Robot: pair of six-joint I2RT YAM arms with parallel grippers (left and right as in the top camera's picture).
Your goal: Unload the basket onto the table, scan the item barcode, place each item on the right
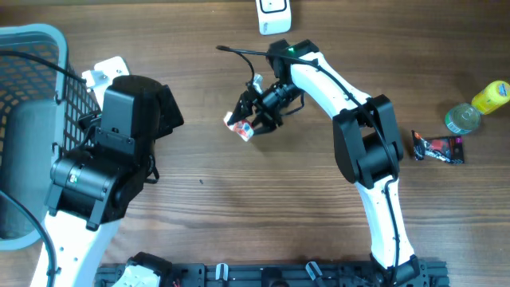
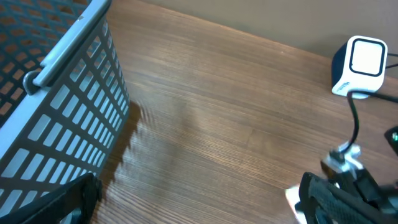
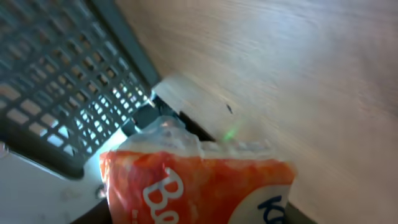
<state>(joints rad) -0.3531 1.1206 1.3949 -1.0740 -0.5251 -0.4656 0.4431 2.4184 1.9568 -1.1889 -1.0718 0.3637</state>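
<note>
wood-grain counter (image 1: 239, 215), lit evenly. grey mesh basket (image 1: 32, 88) at the left edge. white scanner (image 1: 274, 16) stands at the far edge, near the middle. off to the right, well apart from the work, lie a green bottle (image 1: 462, 118) and a dark wrapper (image 1: 437, 148).

right tool (image 1: 249, 119) is over mid-counter, closed partway onto a red-and-white snack packet (image 1: 238, 127). the right wrist view shows the packet filling the lower frame, crinkled film, white lettering. no barcode shows on any face in view.

left tool (image 1: 110, 73) is beside the basket, spread wide, nothing between its fingers.

step in hand, as i read it: presenting the packet to the scanner. packet and scanner are well apart, so the carry is not finished.

to do it well:
- bring the packet across to the scanner's window side, close but not touching.
- roll the wrist so the printed code faces the window. which face carries it cannot be told, so expect to turn it slowly through more than one side.
- keep the film flat, since creases and glare spoil a read.
- keep the fingers off the code.
- hold steady a beat at each face.
- grip is on soft film, so avoid quick swings that could let it slip.
</note>
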